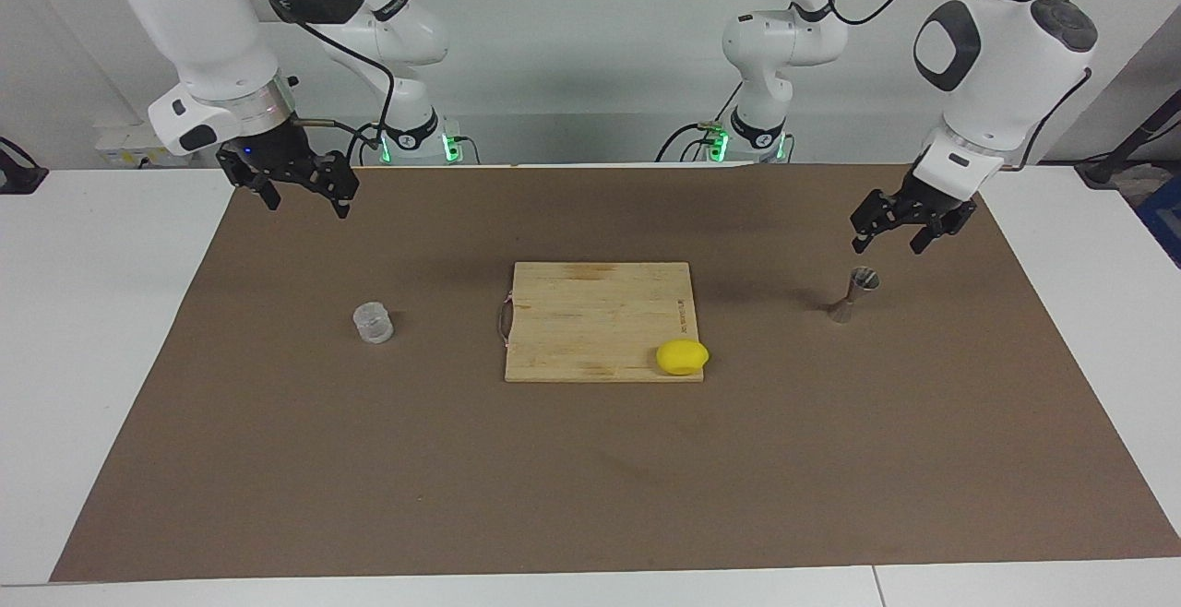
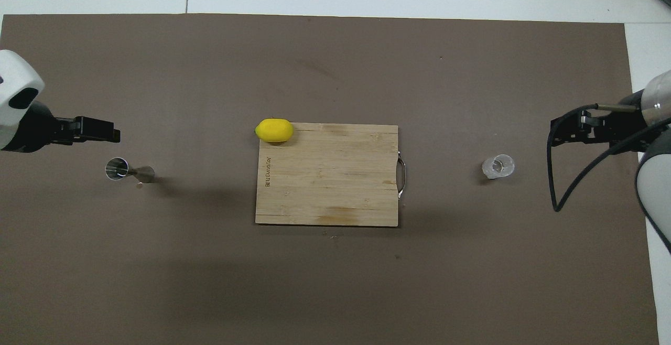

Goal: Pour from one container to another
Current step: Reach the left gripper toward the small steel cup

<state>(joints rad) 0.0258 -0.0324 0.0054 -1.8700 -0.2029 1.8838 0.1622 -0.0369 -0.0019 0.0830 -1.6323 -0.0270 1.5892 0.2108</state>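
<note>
The light, slippery, crushable cup near the table's right-arm edge wants a gentle mid-wall grip; right end effector and left end effector both hang open.

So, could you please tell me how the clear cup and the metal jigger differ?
The clear cup is squat, see-through and cylindrical; the metal jigger is opaque silver-grey, taller and pinched at a narrow waist. The cup stands toward the right arm's end of the table, the jigger toward the left arm's. Both stand upright on the brown mat, untouched.
</note>
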